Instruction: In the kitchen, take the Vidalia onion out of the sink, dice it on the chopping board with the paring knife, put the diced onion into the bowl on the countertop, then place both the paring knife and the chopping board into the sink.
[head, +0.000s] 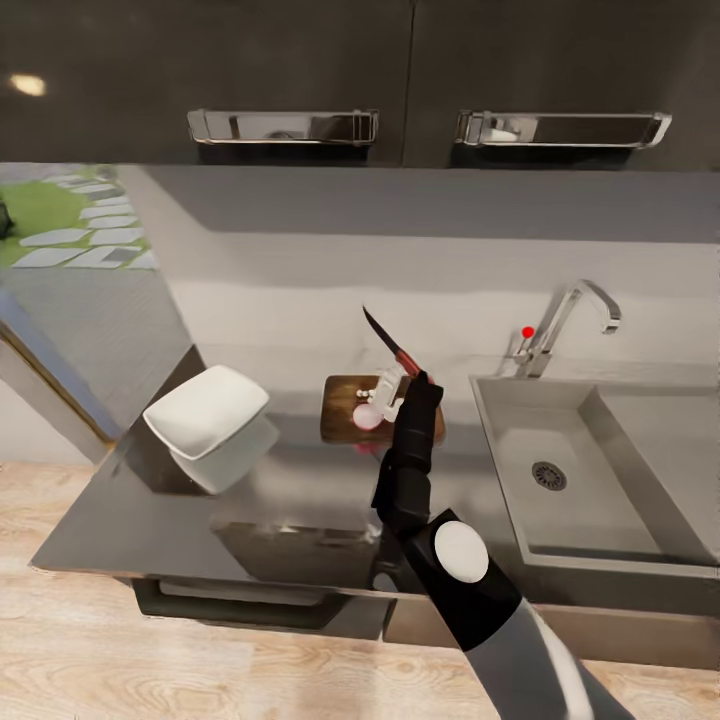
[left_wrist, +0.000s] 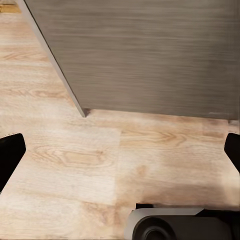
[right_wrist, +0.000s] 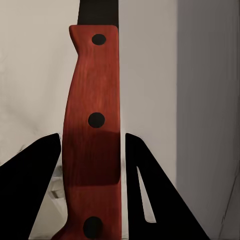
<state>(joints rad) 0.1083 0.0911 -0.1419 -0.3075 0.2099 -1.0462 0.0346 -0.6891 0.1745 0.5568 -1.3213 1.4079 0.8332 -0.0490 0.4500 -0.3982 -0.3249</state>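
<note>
R gripper (head: 412, 378) clamps paring knife (head: 392, 345), onion (head: 367, 416) prob on chopping board (head: 345, 405)

A home kitchen: a steel sink (head: 600, 470) with a curved tap (head: 575, 325) set into a glossy dark surface (head: 250, 520), dark cabinets (head: 400, 80) overhead, wood floor (head: 150, 670).
</note>
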